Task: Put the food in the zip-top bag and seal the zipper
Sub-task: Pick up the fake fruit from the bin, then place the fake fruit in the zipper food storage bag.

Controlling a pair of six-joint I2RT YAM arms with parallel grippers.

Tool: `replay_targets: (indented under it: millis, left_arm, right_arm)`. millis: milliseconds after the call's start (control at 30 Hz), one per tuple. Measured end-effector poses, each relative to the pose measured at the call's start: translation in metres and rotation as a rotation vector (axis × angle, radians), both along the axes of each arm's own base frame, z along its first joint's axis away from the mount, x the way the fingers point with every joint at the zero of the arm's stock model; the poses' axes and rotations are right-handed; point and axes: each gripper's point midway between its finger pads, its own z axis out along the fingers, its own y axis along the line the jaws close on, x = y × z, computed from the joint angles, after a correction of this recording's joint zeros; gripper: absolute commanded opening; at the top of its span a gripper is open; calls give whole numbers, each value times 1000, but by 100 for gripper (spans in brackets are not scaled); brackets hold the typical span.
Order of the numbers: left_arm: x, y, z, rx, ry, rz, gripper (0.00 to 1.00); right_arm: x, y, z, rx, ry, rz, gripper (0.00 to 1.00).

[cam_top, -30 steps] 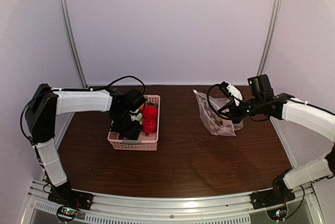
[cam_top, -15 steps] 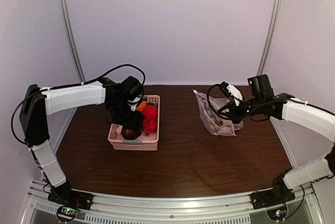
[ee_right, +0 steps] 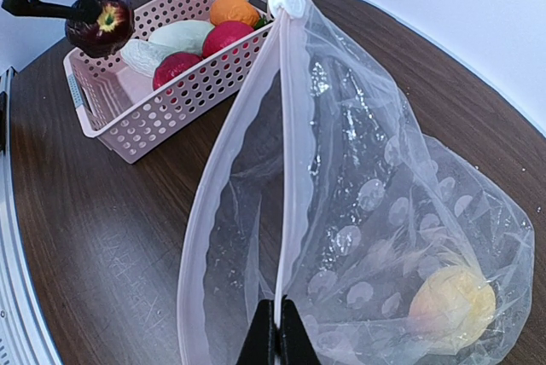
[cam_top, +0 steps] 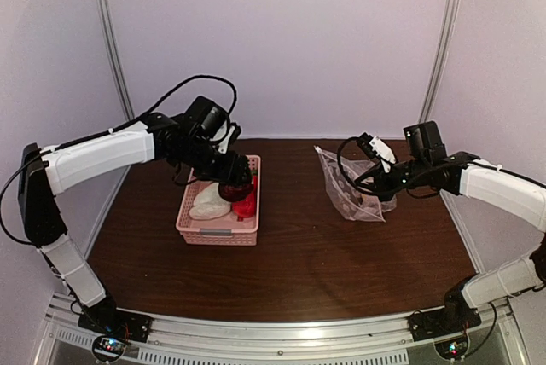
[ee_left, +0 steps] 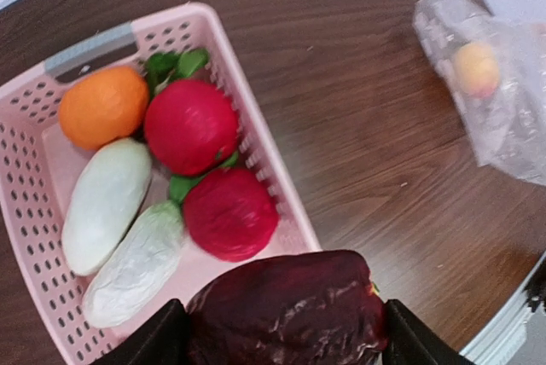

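Note:
My left gripper (ee_left: 281, 341) is shut on a dark red fruit (ee_left: 286, 305), holding it above the right rim of the pink basket (ee_left: 256, 139). In the top view that fruit (cam_top: 233, 191) hangs over the basket (cam_top: 217, 237). In the basket lie an orange piece (ee_left: 102, 107), two red pieces (ee_left: 189, 124) (ee_left: 229, 211) and two whitish ones (ee_left: 107, 203). My right gripper (ee_right: 275, 331) is shut on the zipper (ee_right: 286, 169) edge of the zip-top bag (ee_right: 367, 211), holding its mouth open toward the basket. A yellow piece (ee_right: 452, 301) lies inside the bag.
Bare brown table lies between basket and bag (cam_top: 354, 194). White walls and two metal posts close in the back and sides. A black cable loops above the left arm (cam_top: 111, 147).
The left arm has risen out of the basket and swung right, carrying the dark red fruit. The right arm and the bag have not moved.

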Motion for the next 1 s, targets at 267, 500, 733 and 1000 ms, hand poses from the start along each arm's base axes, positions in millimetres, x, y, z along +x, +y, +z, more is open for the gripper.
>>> replay_targets:
  millis: [267, 500, 733, 1000]
  left_arm:
    - [-15, -92, 63, -386, -143, -166, 61]
    - [-41, -164, 112, -674, -233, -309, 59]
    - [-34, -197, 109, -836, -210, -303, 58]
    - [-22, -219, 100, -1004, -165, -249, 55]
  right_arm:
    - [0, 0, 0, 2, 4, -2, 0]
    - [2, 2, -3, 15, 24, -8, 0]
    - [2, 3, -2, 42, 44, -25, 0]
    - [4, 8, 6, 104, 74, -49, 0]
